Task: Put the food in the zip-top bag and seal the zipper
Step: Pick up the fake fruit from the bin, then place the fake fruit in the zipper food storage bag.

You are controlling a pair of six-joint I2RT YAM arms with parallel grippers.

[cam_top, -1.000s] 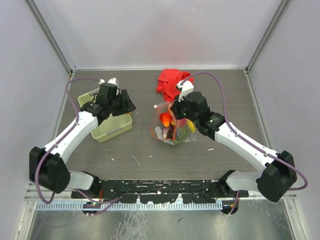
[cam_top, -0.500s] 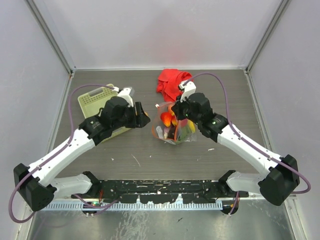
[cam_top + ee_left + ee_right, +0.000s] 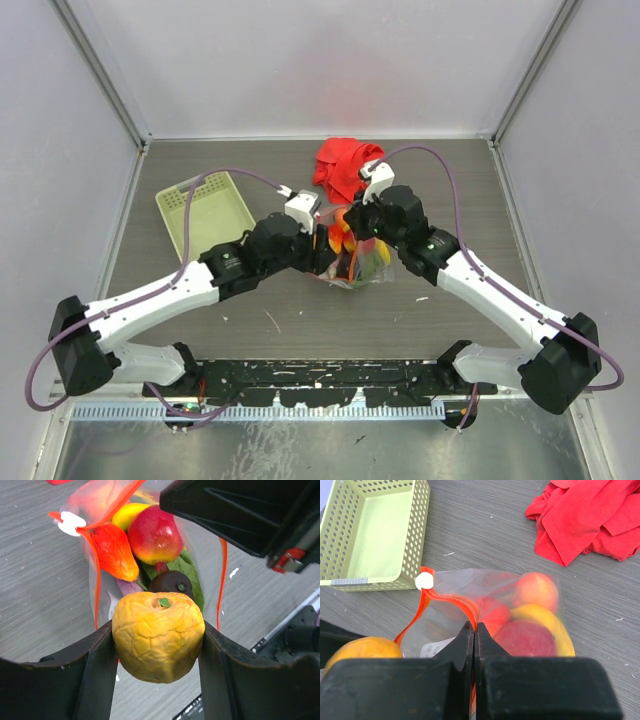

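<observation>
The zip-top bag (image 3: 352, 262) stands mid-table with its mouth held open. My right gripper (image 3: 474, 628) is shut on the red-orange zipper (image 3: 446, 596), pinching the mouth edge near the white slider (image 3: 424, 581). Inside the bag lie food pieces: a red-yellow fruit (image 3: 155, 535), an orange-red piece (image 3: 115, 553), a dark purple piece (image 3: 171, 582) and green pods (image 3: 189, 573). My left gripper (image 3: 159, 632) is shut on a wrinkled yellow-orange fruit (image 3: 158, 645), hanging just above the bag's open mouth. In the top view the left gripper (image 3: 314, 246) sits at the bag's left side, facing the right gripper (image 3: 356, 226).
An empty pale green slotted basket (image 3: 205, 210) lies at the back left, also visible in the right wrist view as the basket (image 3: 380, 535). A crumpled red cloth (image 3: 342, 165) lies just behind the bag, close to the right wrist.
My left arm has swung right from the basket to the bag, carrying the yellow-orange fruit. The right gripper has kept its hold on the zipper and barely moved.
</observation>
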